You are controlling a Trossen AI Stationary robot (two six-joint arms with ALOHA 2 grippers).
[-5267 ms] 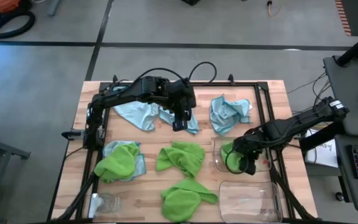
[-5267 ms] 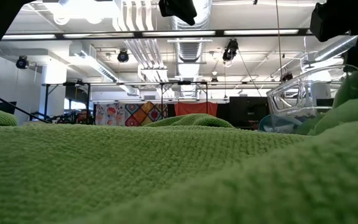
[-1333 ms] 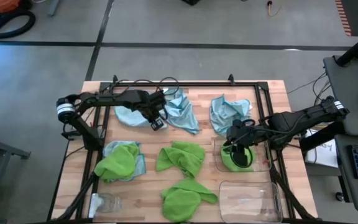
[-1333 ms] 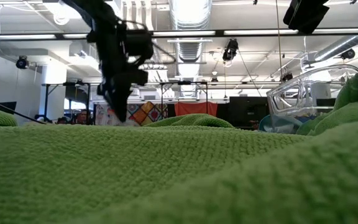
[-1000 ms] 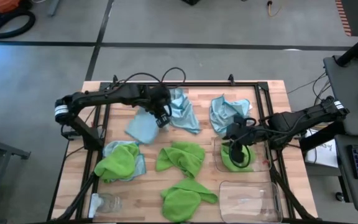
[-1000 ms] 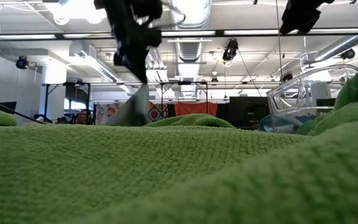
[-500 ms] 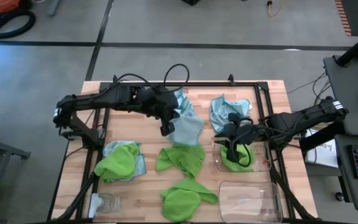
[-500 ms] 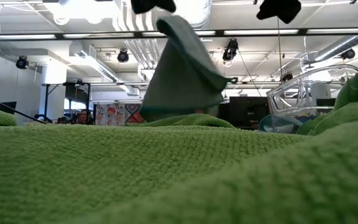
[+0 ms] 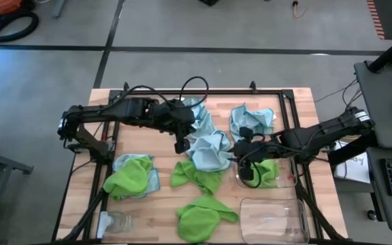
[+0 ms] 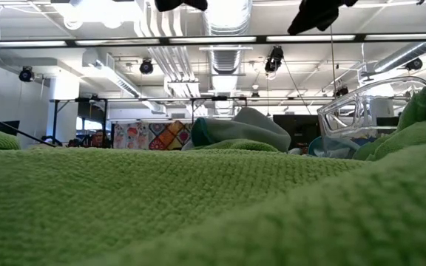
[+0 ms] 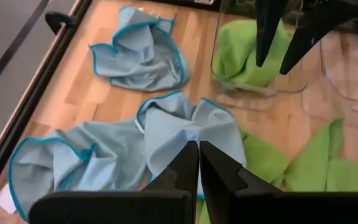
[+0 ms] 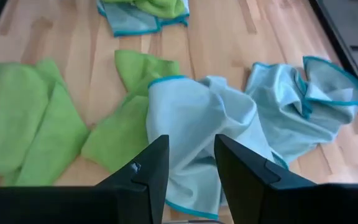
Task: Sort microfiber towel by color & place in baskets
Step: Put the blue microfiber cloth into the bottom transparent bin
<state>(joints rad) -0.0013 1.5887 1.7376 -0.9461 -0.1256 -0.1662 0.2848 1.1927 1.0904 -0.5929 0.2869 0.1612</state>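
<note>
High view: four green towels point(image 9: 128, 175), four blue towels point(image 9: 209, 150), two baskets point(image 9: 275, 219); left fingers point(image 9: 180, 144) closed empty, right fingers point(image 9: 245, 171) parted.

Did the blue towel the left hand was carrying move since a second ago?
Yes. The blue towel went from beside the wooden table's far left part toward the basket holding a green towel, and now lies crumpled beside it.

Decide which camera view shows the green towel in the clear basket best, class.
High view: the green towel shows inside the basket, partly behind the right hand. Left wrist view shows it partly behind dark fingers. In the low and right wrist views I cannot pick it out.
</note>
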